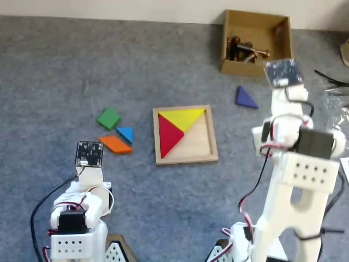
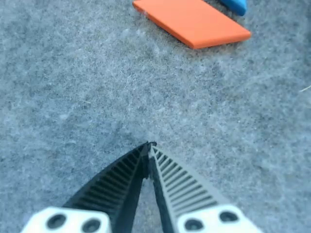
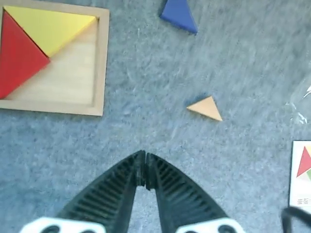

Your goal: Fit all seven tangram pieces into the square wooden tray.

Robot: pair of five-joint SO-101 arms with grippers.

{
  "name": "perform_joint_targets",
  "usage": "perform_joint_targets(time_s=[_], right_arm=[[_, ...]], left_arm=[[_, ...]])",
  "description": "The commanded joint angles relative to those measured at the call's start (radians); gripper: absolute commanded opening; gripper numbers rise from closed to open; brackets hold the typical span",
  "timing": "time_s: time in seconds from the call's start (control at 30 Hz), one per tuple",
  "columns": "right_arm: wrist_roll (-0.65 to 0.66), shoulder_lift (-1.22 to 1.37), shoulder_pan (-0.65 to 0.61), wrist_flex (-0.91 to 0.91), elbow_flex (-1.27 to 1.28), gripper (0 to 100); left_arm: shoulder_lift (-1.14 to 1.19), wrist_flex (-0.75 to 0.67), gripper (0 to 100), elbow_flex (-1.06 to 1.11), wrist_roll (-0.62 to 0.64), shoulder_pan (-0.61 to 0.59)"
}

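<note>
Tray (image 1: 185,159): yellow tri (image 1: 182,117) apex toward centre; red tri (image 1: 168,134) apex pointing right. Orange parallelogram (image 1: 115,144): long axis left-right. Left tool (image 2: 149,145), right tool (image 3: 145,156): tips together, empty.

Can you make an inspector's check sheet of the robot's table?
Surface: grey felt, flat.
Job's things: wooden tray holds yellow triangle and red triangle; green square, light blue triangle, orange parallelogram on the left arm's side; dark blue triangle, tan triangle on the right arm's side.
Clutter: cardboard box of metal bits, far edge; printed card.
Claws: left claw shut, empty; right claw shut, empty.
Cables: black cable by the left arm; wires on the right arm.
Surroundings: pale strip beyond the felt.
</note>
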Motion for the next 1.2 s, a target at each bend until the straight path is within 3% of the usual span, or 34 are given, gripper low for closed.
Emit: perform_joint_targets(time_s=[0.0,0.27,0.67,1.17], right_arm=[[-0.005,-0.163,0.005,-0.076,0.12,0.4],[0.058,-0.443,-0.093,-0.096,0.447,0.4],[0.066,-0.877,-0.096,-0.197,0.894,0.4],[0.068,-1.056,-0.097,-0.197,1.0,0.4]], left_arm=[[-0.005,0.008,1,0.022,-0.006,-0.012],[-0.005,0.008,1,0.022,-0.006,-0.012],[-0.005,0.008,1,0.022,-0.006,-0.012],[-0.005,0.008,1,0.022,-0.006,-0.012]])
